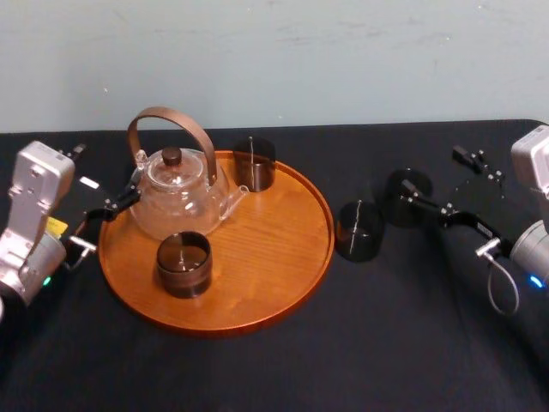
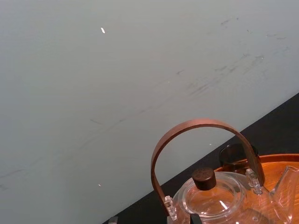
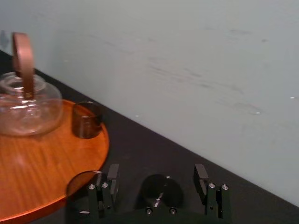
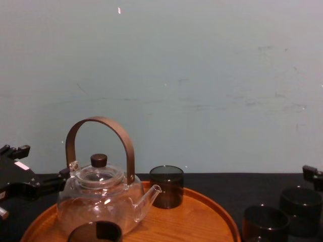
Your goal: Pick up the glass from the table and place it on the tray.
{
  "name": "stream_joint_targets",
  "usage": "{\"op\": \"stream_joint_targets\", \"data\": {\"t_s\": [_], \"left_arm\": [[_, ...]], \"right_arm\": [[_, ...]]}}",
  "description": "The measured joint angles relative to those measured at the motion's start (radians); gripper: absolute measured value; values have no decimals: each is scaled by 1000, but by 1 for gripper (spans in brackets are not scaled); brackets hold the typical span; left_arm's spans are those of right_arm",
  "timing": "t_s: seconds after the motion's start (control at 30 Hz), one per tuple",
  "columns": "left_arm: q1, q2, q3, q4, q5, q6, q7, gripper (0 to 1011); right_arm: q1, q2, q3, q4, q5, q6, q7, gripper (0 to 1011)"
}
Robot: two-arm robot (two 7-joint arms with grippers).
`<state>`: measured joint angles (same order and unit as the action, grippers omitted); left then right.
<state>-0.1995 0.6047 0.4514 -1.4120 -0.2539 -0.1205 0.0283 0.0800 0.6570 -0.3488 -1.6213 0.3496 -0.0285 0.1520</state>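
Observation:
Two dark glasses stand on the black table (image 1: 283, 369), to the right of the round wooden tray (image 1: 283, 257). One glass (image 1: 358, 232) is close to the tray's rim. The other glass (image 1: 396, 213) stands further right. My right gripper (image 1: 429, 169) is open, and one fingertip reaches over that further glass. In the right wrist view this glass (image 3: 161, 191) shows low between the wide-spread fingers (image 3: 112, 179), touching neither. The nearer glass (image 3: 78, 183) sits just outside one finger. My left gripper (image 1: 107, 172) is parked open at the tray's left edge.
On the tray stand a clear glass teapot (image 1: 176, 197) with a brown arched handle and two more dark glasses (image 1: 254, 163) (image 1: 184, 263). The tray's right edge is bare wood. A pale wall rises behind the table.

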Motion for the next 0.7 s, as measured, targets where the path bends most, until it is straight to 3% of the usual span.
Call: {"op": "stream_joint_targets", "data": {"t_s": [0.2, 0.7], "left_arm": [[0, 0, 0, 0, 0, 0, 0, 1001], [0, 0, 0, 0, 0, 0, 0, 1001]], "right_arm": [[-35, 14, 10, -55, 17, 46, 43, 1010], [-67, -1, 32, -74, 46, 103, 118, 1010]]}}
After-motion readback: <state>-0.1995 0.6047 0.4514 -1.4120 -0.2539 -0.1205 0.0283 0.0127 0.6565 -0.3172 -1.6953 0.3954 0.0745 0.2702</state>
